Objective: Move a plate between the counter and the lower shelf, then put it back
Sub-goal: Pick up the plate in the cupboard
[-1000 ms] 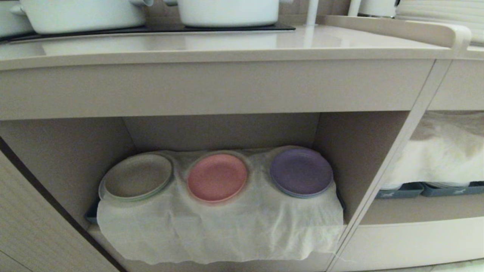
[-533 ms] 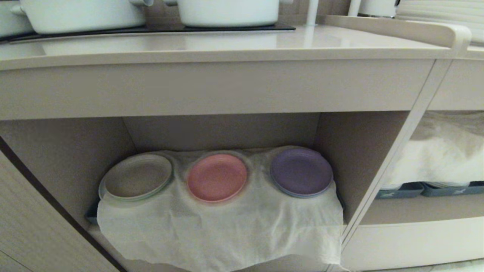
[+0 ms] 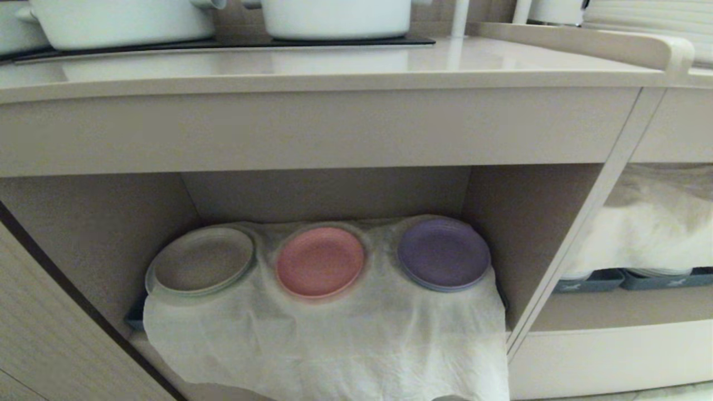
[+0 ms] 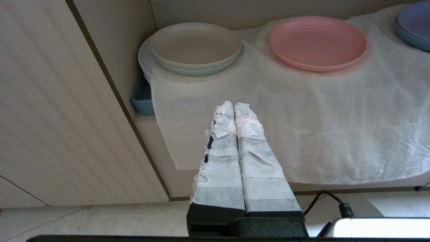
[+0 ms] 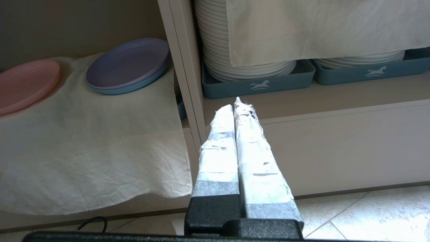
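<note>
Both grippers hang low in front of the cabinet, the left gripper (image 4: 234, 105) and the right gripper (image 5: 235, 102) each with taped fingers pressed together, holding nothing. On the lower shelf (image 3: 328, 192), the plate (image 3: 320, 261) lies on the white cloth (image 3: 334, 334), between the beige plate (image 3: 202, 260) and the purple plate (image 3: 443, 254). Above the plate runs the counter (image 3: 312, 61), bearing white pots (image 3: 337, 16). Beyond the purple plate, past a divider, blue trays (image 5: 258, 84) hold stacked white plates.
</note>
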`<state>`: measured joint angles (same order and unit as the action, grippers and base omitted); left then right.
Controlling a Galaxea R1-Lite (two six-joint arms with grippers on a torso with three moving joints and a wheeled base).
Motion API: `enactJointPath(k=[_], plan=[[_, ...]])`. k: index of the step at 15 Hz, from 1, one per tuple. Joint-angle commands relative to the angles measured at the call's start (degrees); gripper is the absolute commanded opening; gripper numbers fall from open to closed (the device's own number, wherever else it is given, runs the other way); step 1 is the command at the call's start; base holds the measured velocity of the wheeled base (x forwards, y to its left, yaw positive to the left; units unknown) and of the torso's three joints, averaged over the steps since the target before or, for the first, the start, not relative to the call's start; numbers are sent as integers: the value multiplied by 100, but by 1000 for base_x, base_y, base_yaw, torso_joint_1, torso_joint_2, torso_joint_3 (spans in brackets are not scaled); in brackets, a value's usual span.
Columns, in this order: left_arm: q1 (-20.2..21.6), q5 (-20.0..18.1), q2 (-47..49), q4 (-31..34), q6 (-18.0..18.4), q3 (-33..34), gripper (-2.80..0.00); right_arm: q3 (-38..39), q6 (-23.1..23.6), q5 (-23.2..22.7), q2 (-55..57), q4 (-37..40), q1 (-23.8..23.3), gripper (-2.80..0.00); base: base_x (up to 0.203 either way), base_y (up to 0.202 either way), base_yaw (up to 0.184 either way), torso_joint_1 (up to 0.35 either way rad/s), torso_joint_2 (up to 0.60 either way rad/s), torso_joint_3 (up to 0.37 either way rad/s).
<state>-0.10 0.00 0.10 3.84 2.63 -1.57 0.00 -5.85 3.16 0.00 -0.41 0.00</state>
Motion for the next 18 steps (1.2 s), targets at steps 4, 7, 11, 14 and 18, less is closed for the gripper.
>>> enactJointPath(k=[4, 7, 11, 14, 18], plan=[[1, 0, -10, -76, 8, 25, -280, 0, -3, 1, 0, -2, 0, -280, 0, 0, 0, 0, 0, 0], [1, 0, -10, -141, 27, 40, -280, 0, -3, 1, 0, -2, 0, -280, 0, 0, 0, 0, 0, 0], [1, -225, -10, -460, 110, -13, -280, 0, -3, 1, 0, -2, 0, -280, 0, 0, 0, 0, 0, 0], [1, -290, -10, -463, 167, -10, -280, 0, -3, 1, 0, 4, 0, -280, 0, 0, 0, 0, 0, 0], [1, -287, -10, -7, 141, -146, -280, 0, -3, 1, 0, -2, 0, -280, 0, 0, 0, 0, 0, 0]])
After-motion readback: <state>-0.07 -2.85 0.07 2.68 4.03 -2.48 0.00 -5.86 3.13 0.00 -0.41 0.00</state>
